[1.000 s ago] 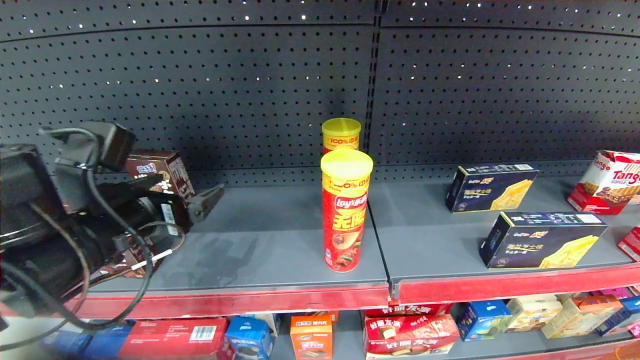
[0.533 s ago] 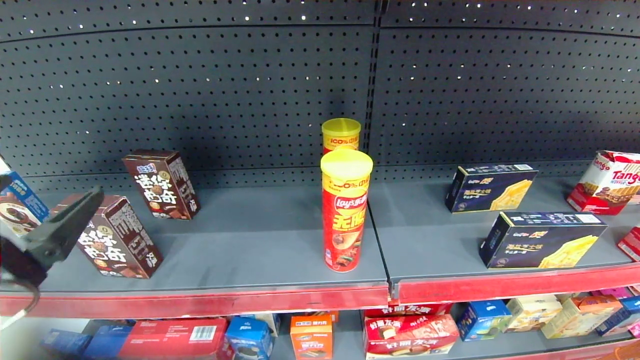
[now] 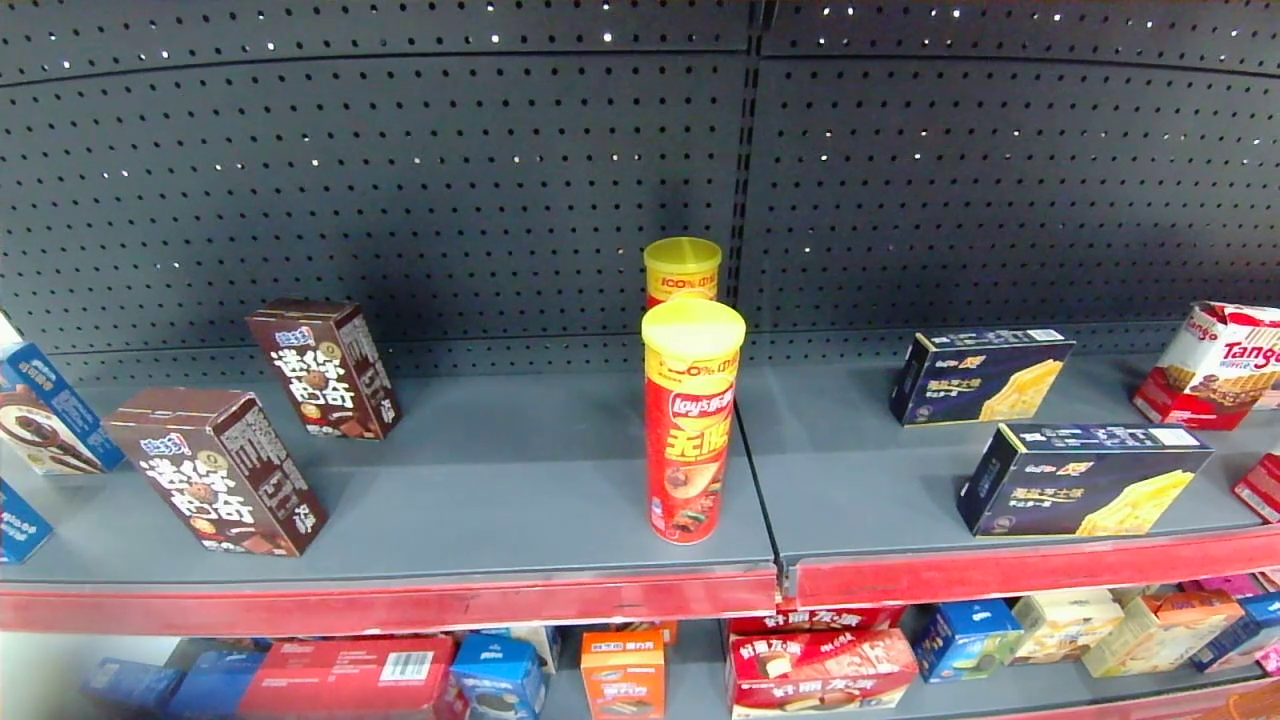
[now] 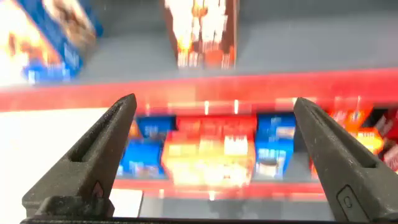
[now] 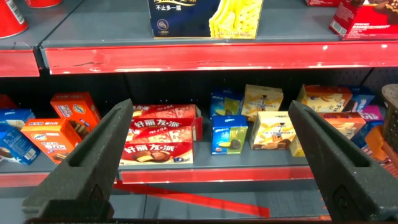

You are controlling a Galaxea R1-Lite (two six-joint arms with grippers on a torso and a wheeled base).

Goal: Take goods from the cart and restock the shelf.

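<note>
Restocking is partly done, judging by the shelf point(image 3: 520, 480). It carries goods, but wide bare patches remain between them.

- Left end: blue boxes point(image 3: 50, 410) stand at the edge. One brown box point(image 3: 215, 470) stands near the front edge, and a second brown box point(image 3: 325, 368) stands behind it near the back panel.
- Middle seam: a chip canister point(image 3: 692, 420) stands upright near the front edge, with a second canister point(image 3: 682, 268) directly behind it.
- Right section: two dark blue boxes point(image 3: 1085, 478) lie one behind the other, and a red-and-white pack point(image 3: 1215, 365) sits at the right end.

The left jaws are spread wide and hold nothing. They face the shelf's red front edge. The right jaws are also spread wide and empty, and face the lower shelf point(image 5: 249, 174).

With both arms unloaded, expect to fetch the next item from the cart. The bare patches on either side of the canisters look like the likely places for it.
</note>
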